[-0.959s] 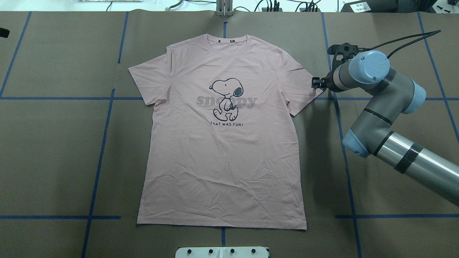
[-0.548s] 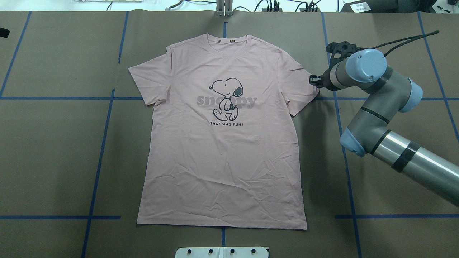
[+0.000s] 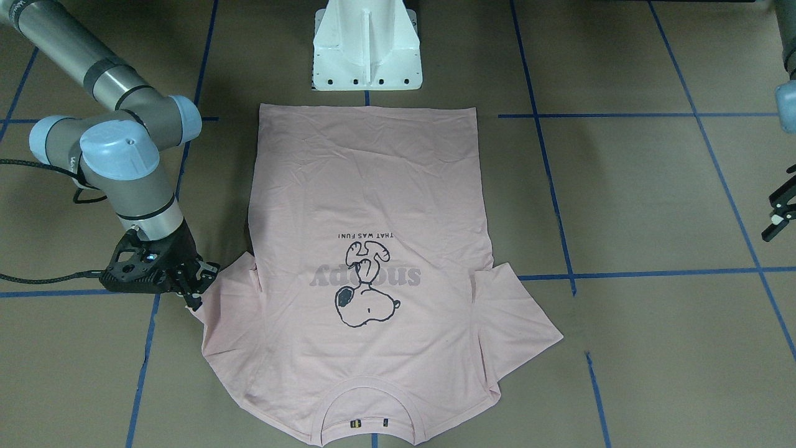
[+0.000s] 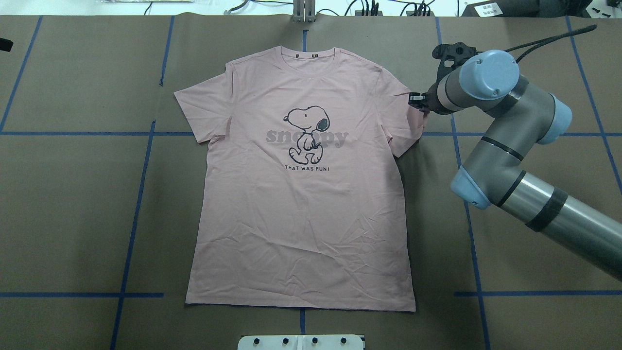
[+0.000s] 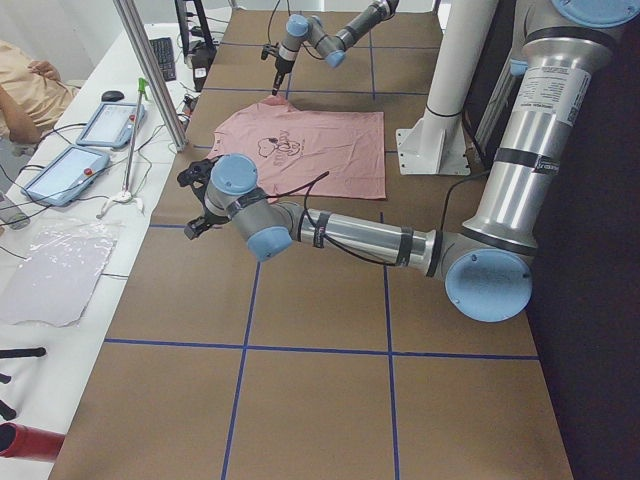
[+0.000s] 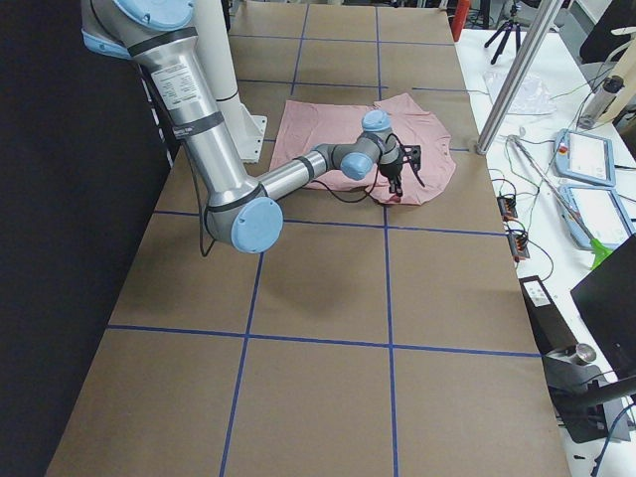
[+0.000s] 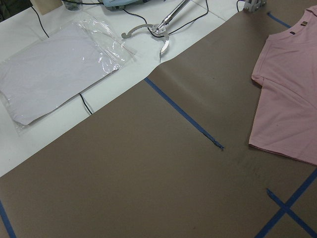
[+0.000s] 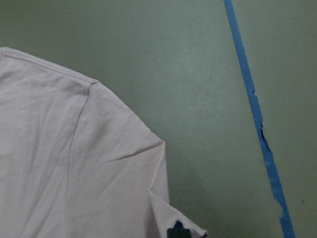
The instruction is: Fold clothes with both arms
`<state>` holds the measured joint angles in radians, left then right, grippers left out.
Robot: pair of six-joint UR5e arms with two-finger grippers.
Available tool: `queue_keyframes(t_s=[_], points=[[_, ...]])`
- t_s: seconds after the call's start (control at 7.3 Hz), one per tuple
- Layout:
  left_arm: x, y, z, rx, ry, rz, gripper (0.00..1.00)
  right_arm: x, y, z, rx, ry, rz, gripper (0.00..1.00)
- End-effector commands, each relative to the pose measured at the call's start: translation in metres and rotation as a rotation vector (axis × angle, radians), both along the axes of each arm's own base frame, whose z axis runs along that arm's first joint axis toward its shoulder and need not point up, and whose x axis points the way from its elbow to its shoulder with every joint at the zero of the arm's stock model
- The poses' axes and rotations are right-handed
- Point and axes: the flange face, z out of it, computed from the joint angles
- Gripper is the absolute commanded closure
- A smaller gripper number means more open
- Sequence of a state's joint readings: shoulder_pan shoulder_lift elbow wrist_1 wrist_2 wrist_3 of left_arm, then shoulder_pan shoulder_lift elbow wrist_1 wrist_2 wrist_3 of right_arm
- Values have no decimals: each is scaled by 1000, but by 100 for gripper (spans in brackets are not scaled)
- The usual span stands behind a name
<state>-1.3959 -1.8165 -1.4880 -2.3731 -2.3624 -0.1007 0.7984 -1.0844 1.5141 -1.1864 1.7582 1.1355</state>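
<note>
Front view: the right gripper (image 3: 190,285) was clamped on the T-shirt (image 3: 367,186) sleeve hem at 9 o'clock. Such a thin bite could slip once the fold starts. The left gripper (image 3: 770,219), jaws apart, hung well off at 3 o'clock.

Overhead: the shirt lay flat, face up, mid-table (image 4: 73,194), collar at 12. Pulling from one side could drag it askew. Since a second earlier, the right gripper had drawn the sleeve tip inward.

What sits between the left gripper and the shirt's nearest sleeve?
Only bare brown table cover crossed by blue tape lines, as the front-facing view shows between the left gripper and the T-shirt; the left wrist view agrees.
</note>
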Motion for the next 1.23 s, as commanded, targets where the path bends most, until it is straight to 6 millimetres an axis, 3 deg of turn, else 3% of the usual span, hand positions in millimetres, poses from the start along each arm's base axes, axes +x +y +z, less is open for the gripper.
queue_keyframes(t_s=[0.0,0.14,0.55,0.96,1.1], points=[[0,1,1,-2,0,0,0,-10,-7,-61,-14,23,5,100],[0,1,2,-4,0,0,0,-28,-8,-87,-15,36,14,100],[0,1,4,-6,-2,0,0,-121,-45,-143,-61,62,139,100],[-1,3,7,-13,-2,0,0,-152,-36,-144,-21,106,165,100],[-1,3,8,-14,-2,0,0,-153,-36,-144,-13,115,166,36]])
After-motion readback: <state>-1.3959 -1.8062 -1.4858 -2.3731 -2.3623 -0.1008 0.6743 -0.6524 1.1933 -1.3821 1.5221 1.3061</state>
